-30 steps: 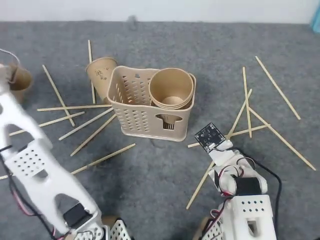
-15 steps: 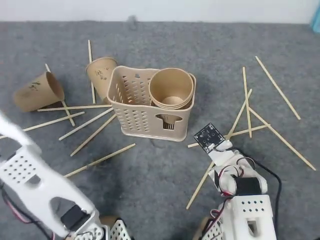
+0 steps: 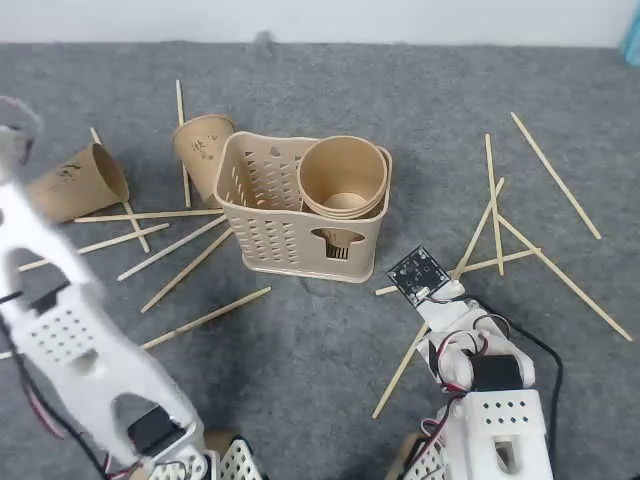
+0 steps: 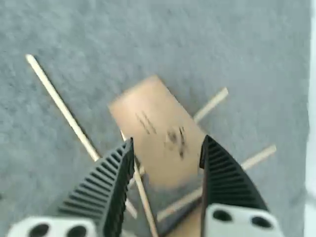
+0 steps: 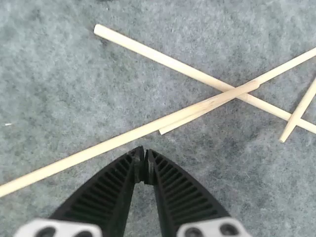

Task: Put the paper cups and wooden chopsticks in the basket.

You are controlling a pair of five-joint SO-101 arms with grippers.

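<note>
Paper cup (image 4: pixel 153 118) lies under the returned left claw (image 4: pixel 168 142).

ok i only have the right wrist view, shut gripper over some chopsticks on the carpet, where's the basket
observer: the high view has the basket upright in the middle of the carpet, ahead of the right arm and off to its left.
operator: any cups in it yet
observer: yes, a stack of paper cups sits in one end of it.
operator: and what's the left arm on
observer: the left gripper is open over a loose cup lying on its side, away from the basket.
</note>
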